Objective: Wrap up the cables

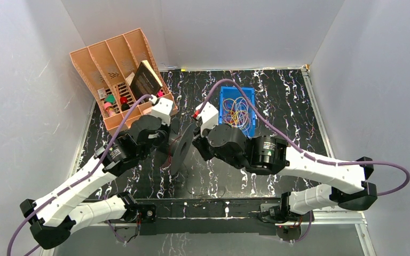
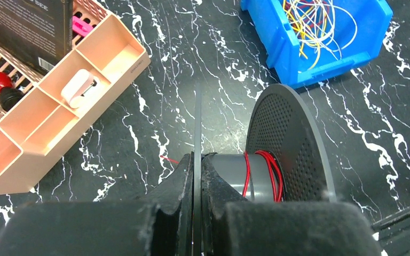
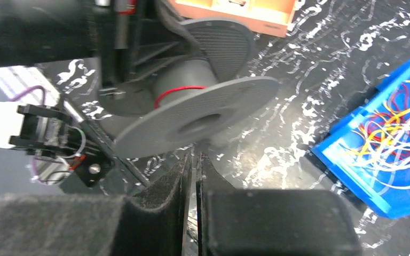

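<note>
White capitals ending in "SEE" stood at the top edge of the black book [image 2: 24, 26] propped in the peach organizer [image 2: 112, 58]; finer white print ran beneath them, too small to read; a pale barcode patch [image 2: 45, 64] sat near its lower corner, its digits illegible.

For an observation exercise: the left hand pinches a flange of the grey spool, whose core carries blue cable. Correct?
Wrong colour: the cable on the spool is red, as the left wrist view shows. The left hand does pinch a flange.
</note>
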Motion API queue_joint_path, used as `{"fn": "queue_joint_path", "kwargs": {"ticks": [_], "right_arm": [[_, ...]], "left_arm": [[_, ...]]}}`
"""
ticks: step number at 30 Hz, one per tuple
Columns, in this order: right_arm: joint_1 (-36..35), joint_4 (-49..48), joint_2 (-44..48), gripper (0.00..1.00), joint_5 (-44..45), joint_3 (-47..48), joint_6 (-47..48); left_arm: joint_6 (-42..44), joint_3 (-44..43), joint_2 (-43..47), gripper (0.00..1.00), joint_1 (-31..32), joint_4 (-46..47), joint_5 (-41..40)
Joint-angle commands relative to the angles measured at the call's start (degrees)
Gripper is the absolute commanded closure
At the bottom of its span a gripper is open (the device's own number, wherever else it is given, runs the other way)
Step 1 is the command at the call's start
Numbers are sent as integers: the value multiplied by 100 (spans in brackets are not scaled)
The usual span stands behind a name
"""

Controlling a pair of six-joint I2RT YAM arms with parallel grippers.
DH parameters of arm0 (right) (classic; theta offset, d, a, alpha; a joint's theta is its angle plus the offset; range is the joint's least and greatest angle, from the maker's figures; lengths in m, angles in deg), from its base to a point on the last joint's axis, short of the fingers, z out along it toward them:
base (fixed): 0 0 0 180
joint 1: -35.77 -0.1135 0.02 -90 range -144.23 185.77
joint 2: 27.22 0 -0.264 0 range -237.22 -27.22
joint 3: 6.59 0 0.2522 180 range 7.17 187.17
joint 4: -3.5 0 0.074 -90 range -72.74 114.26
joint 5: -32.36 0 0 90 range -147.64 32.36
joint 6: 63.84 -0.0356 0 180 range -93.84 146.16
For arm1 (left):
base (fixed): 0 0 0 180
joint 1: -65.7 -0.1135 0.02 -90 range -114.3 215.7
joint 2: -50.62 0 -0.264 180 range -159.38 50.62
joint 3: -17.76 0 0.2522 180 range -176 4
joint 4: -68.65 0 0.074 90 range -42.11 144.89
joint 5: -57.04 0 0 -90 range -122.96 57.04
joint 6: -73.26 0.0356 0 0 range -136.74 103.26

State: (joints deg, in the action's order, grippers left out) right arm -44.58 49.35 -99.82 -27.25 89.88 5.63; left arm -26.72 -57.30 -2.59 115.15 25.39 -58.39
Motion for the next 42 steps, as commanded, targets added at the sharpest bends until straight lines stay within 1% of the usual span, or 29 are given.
{"fn": "queue_joint_path", "kwargs": {"ticks": [1, 5, 8, 11, 14, 18, 22, 25, 29, 33, 42], "right_arm": [[199, 278, 86, 83, 148, 101, 274], [263, 5, 382, 76, -199, -624, -52], [303, -376, 696, 70, -368, -1509, -438], [355, -742, 955, 61, -579, -2239, -732], [482, -838, 1064, 55, -714, -2763, -985], [722, -864, 1117, 48, -1159, -3293, -1051], [1056, -837, 1080, 37, -1767, -3529, -715], [1377, -846, 949, 31, -2482, -3584, -366], [1783, -946, 646, 28, -3397, -3622, 36], [2050, -1055, 243, 24, -4076, -3610, 363], [2345, -1376, -674, 17, -4857, -3590, 920]], "left_arm": [[64, -1, 228, 100, -23, 60, 192], [-35, 38, 254, 100, -17, 50, 2], [-127, 47, 246, 100, -18, 66, -132], [-186, 23, 228, 100, -19, 75, -211], [-189, -3, 216, 100, -20, 93, -283], [-146, -40, 199, 100, -16, 77, -328], [-134, -49, 187, 100, -21, 76, -323], [-136, -66, 164, 100, -19, 76, -297], [-136, -84, 161, 100, -15, 54, -279], [-143, -101, 161, 100, -15, 16, -249], [-162, -118, 196, 100, -15, -68, -231]]}}
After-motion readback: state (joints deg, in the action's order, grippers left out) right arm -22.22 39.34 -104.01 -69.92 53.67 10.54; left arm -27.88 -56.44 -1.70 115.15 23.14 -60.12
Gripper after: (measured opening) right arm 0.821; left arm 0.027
